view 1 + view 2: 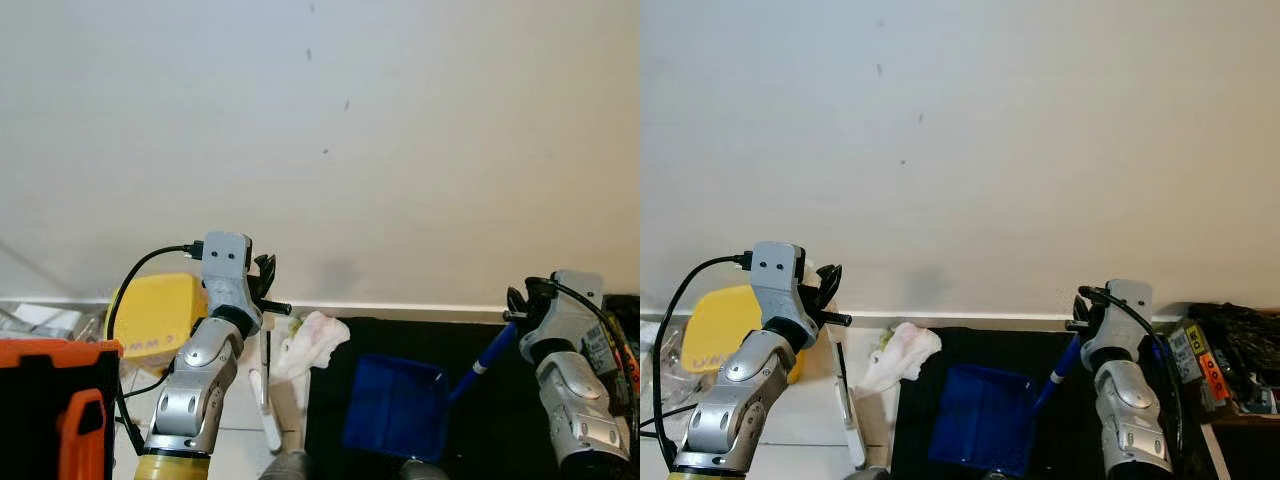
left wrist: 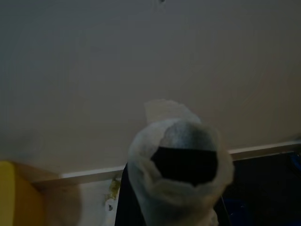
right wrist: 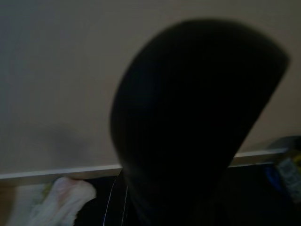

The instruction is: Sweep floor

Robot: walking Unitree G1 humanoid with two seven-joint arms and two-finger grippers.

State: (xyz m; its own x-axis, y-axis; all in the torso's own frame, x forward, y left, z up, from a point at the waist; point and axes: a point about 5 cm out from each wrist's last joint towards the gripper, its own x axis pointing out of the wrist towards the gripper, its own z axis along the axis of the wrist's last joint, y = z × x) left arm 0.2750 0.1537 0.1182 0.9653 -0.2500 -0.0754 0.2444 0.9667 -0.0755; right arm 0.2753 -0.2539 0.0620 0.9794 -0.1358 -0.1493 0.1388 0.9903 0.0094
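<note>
Dustpan (image 1: 395,405) sits lower centre, my right end effector (image 1: 520,300) clamped on its handle, angled to catch; left end effector (image 1: 265,290) grips the brush (image 1: 266,385)

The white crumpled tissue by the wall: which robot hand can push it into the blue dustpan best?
Probably the left hand. Its broom stick hangs right beside the tissue, while the right hand is busy holding the dustpan handle.
</note>
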